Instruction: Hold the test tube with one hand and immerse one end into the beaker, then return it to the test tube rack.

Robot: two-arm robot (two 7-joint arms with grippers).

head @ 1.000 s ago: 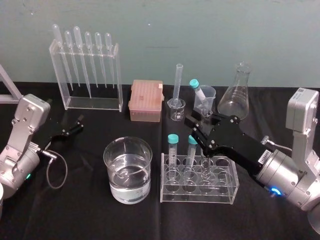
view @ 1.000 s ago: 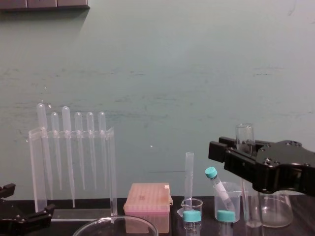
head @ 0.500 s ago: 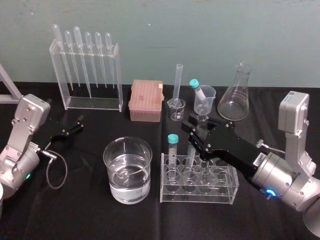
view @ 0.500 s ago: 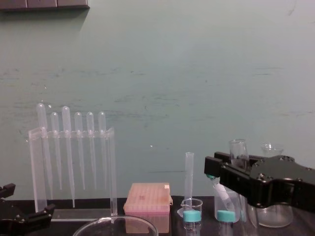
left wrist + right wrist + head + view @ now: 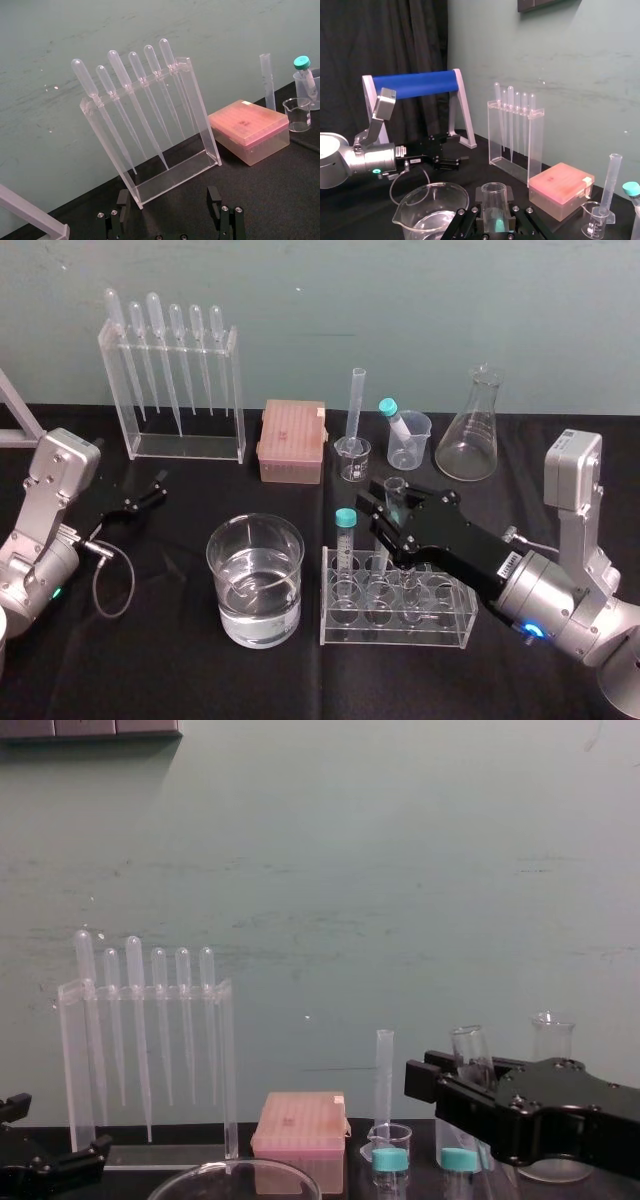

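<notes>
The test tube rack (image 5: 395, 628) stands just beside the beaker (image 5: 226, 575). Over the rack's rear row, the right gripper (image 5: 386, 520) is clenched on the near-upright test tube (image 5: 394, 490). This looks like the return step, so the next move calls for a straight descent into a free hole, then release. The left gripper (image 5: 150, 492) is parked farther left with its fingers spread.

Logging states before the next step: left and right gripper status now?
Left gripper: open, empty, parked at far left.
Right gripper: shut on the test tube.
</notes>
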